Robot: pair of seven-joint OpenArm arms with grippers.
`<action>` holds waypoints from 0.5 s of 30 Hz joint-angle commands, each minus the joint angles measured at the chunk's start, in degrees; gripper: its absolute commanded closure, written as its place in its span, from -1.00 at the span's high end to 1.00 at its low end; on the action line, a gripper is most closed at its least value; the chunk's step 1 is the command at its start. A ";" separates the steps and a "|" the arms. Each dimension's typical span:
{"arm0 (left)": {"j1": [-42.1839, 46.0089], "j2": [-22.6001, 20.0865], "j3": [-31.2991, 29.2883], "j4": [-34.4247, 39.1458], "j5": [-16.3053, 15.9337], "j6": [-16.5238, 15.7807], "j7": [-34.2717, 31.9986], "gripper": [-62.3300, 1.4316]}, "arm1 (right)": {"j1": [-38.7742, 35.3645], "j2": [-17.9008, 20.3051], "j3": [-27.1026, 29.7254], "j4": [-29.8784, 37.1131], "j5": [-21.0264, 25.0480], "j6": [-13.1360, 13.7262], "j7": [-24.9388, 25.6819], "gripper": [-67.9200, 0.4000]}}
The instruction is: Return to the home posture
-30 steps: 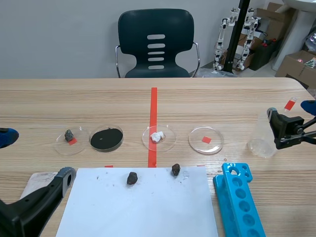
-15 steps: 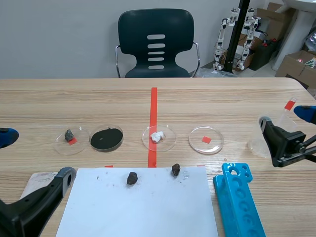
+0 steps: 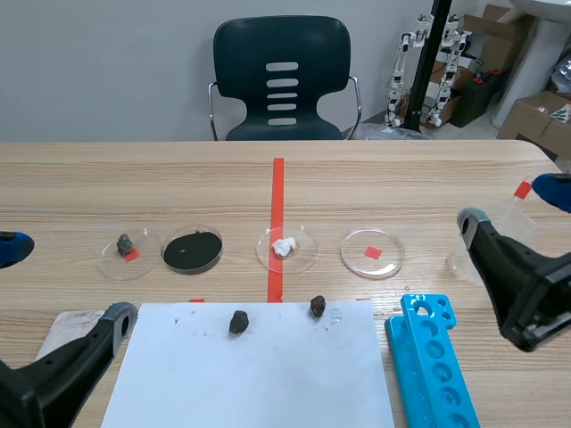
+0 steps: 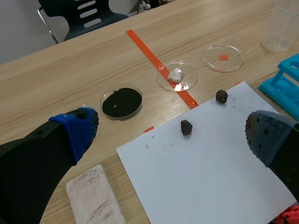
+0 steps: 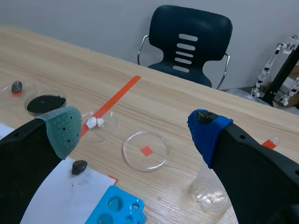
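My left gripper point(image 3: 64, 280) is low at the front left, open, with nothing between its fingers; in its wrist view the left gripper point(image 4: 173, 135) hangs over the white paper sheet point(image 4: 205, 168). At the right edge my right gripper point(image 3: 510, 205) is open too and holds nothing. A clear plastic cup point(image 3: 462, 259) stands partly hidden behind its grey-tipped finger point(image 3: 471, 223). From the right wrist view, the right gripper point(image 5: 135, 129) is above the table, with the cup point(image 5: 210, 191) under its blue-padded finger point(image 5: 208, 130).
A row of petri dishes crosses the table: small rock point(image 3: 129, 252), black powder point(image 3: 192, 251), white bits point(image 3: 286, 248), empty point(image 3: 372, 253). Two dark rocks point(image 3: 238, 322) point(image 3: 318, 307) lie on the paper point(image 3: 250, 374). A blue tube rack point(image 3: 428, 357) and a worn block point(image 3: 67, 328) flank it.
The right gripper has drawn back from the cup toward the table's front and risen nearer the camera. The left arm has kept still.
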 commanded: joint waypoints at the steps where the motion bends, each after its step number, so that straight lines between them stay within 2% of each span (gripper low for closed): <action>1: -0.04 0.00 -0.35 0.24 -0.42 0.04 -0.70 1.00 | -0.98 -0.31 0.48 1.49 -1.27 -0.33 1.33 0.40; 15: -0.04 -0.02 -0.35 0.24 -0.42 0.04 -0.70 1.00 | -12.74 -0.92 0.48 8.61 -3.41 -1.86 4.31 0.40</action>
